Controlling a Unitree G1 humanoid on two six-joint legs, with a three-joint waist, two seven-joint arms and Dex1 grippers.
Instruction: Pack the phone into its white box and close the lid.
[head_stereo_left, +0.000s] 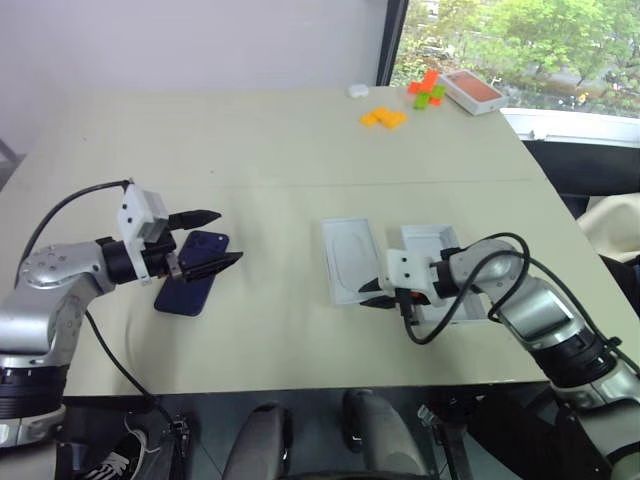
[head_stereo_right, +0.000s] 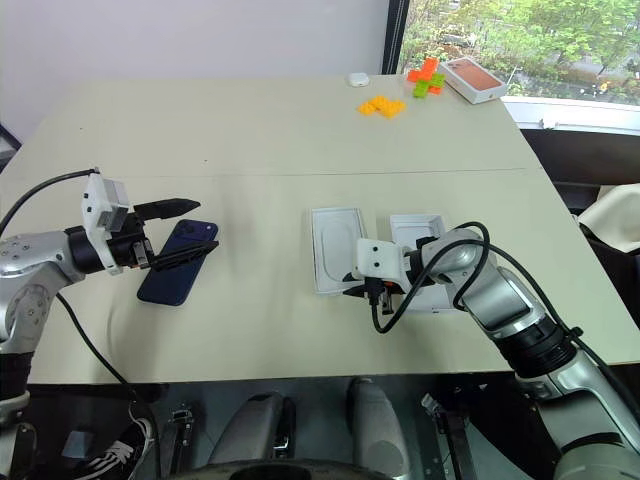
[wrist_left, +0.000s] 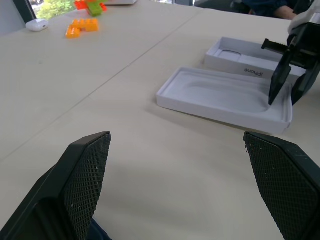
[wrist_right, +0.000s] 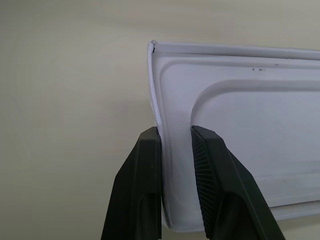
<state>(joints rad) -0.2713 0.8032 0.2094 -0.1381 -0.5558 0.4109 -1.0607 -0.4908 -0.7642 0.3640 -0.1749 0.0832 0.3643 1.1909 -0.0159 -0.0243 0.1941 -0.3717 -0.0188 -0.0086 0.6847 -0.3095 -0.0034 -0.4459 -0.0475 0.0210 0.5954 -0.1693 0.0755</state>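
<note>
A slim dark navy-blue phone (head_stereo_left: 195, 272) lies flat on the pale beige worktop (head_stereo_left: 270, 150) at the near left, its camera cluster at the far end. The left gripper (head_stereo_left: 228, 236) hangs well above the table by the phone's far part with its two black fingers spread wide, holding nothing. To the right of centre lies a thin white moulded insert with an oval recess (head_stereo_left: 348, 258), and just beside it on the right sits a shallow white rectangular box (head_stereo_left: 428, 240), open side up with small grey lettering on the outside of its side wall (base or lid, I cannot tell), partly covered by the right arm. The right gripper (wrist_right: 175, 135) is pinched onto the rim of the insert at its near right corner, one finger outside the wall and one inside. At the far right edge stand an orange-topped white box (head_stereo_left: 472, 90), loose orange bricks (head_stereo_left: 384, 117) and green and red bricks (head_stereo_left: 425, 90).
</note>
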